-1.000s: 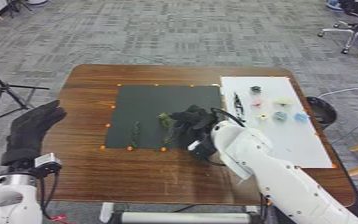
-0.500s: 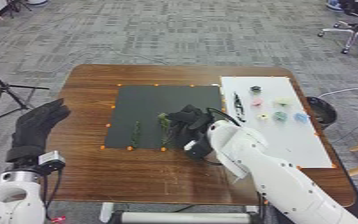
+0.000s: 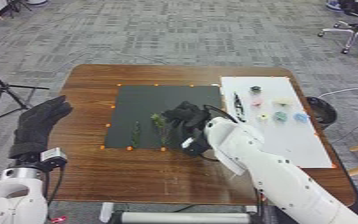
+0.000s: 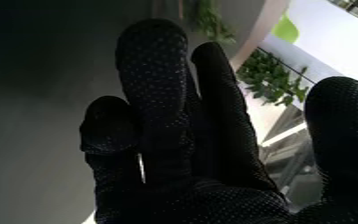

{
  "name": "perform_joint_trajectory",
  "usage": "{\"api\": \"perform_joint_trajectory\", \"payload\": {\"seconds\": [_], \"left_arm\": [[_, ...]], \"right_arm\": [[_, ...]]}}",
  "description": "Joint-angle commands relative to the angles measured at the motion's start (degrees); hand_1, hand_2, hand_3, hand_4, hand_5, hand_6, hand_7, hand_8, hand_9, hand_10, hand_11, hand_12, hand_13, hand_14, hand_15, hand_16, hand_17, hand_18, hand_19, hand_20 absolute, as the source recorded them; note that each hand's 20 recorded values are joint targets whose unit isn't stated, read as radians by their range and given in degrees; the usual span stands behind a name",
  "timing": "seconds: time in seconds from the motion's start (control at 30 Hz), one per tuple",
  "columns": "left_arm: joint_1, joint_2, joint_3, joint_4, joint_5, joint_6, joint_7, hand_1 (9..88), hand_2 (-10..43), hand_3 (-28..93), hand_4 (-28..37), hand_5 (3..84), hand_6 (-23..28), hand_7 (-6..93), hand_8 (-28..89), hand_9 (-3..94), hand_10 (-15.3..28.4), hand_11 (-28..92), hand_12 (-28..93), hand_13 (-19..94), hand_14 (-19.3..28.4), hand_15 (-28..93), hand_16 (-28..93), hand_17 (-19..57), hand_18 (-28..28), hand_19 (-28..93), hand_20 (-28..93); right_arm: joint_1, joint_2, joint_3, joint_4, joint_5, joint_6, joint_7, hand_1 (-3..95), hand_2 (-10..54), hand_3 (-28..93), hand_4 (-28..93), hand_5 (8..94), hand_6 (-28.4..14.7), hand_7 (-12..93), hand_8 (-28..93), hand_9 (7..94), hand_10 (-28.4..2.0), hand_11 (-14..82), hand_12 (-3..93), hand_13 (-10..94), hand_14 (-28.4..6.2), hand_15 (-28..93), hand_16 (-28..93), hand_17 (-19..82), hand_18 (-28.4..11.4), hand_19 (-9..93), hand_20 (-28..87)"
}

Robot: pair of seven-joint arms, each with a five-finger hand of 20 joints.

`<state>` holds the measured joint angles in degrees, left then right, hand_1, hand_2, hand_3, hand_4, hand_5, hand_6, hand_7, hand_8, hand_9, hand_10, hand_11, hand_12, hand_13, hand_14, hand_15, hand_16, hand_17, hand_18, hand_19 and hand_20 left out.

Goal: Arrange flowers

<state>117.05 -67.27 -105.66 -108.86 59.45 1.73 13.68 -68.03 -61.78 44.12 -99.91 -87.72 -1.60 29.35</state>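
Right hand (image 3: 189, 116) half closed, fingers curled, over right part of black mat (image 3: 149, 102).
Leafy stem (image 3: 159, 121) lies just beside my fingers, upper end bushy green, lower part thin; second stem (image 3: 136, 136), slender, dark green, lies apart from it. My forearm crosses white sheet (image 3: 291, 150), which bears pink bloom (image 3: 256, 102), yellow bloom (image 3: 264, 116), black tool (image 3: 238, 107).

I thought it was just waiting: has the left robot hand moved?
Yes: judged against the left edge of the table, the left robot hand has shifted slightly right.
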Motion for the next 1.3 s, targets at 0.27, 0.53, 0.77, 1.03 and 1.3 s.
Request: {"api": "perform_joint_trajectory", "payload": {"seconds": [0.27, 0.53, 0.77, 1.03, 1.3], "left_arm": [[2.4, -0.17, -1.71, -1.22, 0.03, 0.35, 0.18, 26.8, 1.0, 71, -26.2, 50.9, 3.8, 13.3, -7, 49.4, 15.1, 21, 12, 38, 18.9, 24, 0, 7.2, 12.8, 11, 20], [2.33, 0.1, -1.6, -1.6, 0.37, 0.39, 0.19, 26.9, 0.9, 71, -26.2, 50.9, 3.9, 13.3, -7, 49.4, 15.1, 21, 12, 38, 18.8, 24, 0, 7.3, 12.7, 11, 20], [2.55, -0.31, -1.64, -1.83, 0.41, 0.49, -0.16, 27.1, 0.7, 71, -26.0, 50.9, 3.9, 13.3, -7, 49.4, 15.1, 21, 12, 38, 18.8, 24, 0, 7.3, 12.7, 11, 20], [3.11, -0.58, -1.79, -1.88, 0.22, 0.52, -0.39, 27.3, 0.6, 71, -25.8, 50.9, 3.8, 13.4, -7, 49.3, 15.1, 21, 12, 38, 18.8, 24, 0, 7.3, 12.7, 11, 20], [2.95, -0.45, -1.9, -1.85, 0.34, -0.11, -0.39, 27.5, 0.5, 71, -25.5, 50.9, 3.9, 13.4, -7, 49.3, 15.0, 21, 12, 38, 18.8, 24, 0, 7.3, 12.8, 11, 20]], "right_arm": [[-1.66, 12.97, 11.37, -10.33, -14.19, 9.86, -0.23, 31.9, -7.2, 61, -8, 65.4, -4.7, 15, -3, 70.3, -16.8, 13.2, 18.5, 81, -9.2, 47, 32, 47, -19.7, 86, 46], [2.96, 10.62, 7.0, -2.14, -24.81, 3.45, 3.18, 37.1, -9.5, 60, -9, 70.4, -4.5, 18, -3, 79.6, -13.9, 23.8, 22.7, 87, -5.2, 49, 33, 54, -16.5, 90, 46], [3.52, 9.34, 5.42, 3.01, -32.95, 0.1, 3.24, 37.7, -9.5, 59, -10, 71.8, -4.4, 19, -3, 81.8, -13.1, 24.9, 23.1, 89, -4.4, 48, 34, 57, -15.3, 91, 44], [1.59, 9.62, 6.87, 6.14, -37.71, -2.89, 4.37, 36.6, -9.5, 60, -10, 71.6, -4.9, 18, -3, 81.7, -13.4, 24.5, 23.2, 90, -4.0, 48, 35, 58, -14.7, 92, 43], [-0.1, 8.88, 7.2, 8.15, -40.23, -4.86, 4.87, 36.3, -9.5, 59, -10, 70.2, -5.0, 18, -3, 79.9, -13.9, 23.7, 23.2, 90, -4.1, 47, 35, 58, -14.7, 92, 43]]}}
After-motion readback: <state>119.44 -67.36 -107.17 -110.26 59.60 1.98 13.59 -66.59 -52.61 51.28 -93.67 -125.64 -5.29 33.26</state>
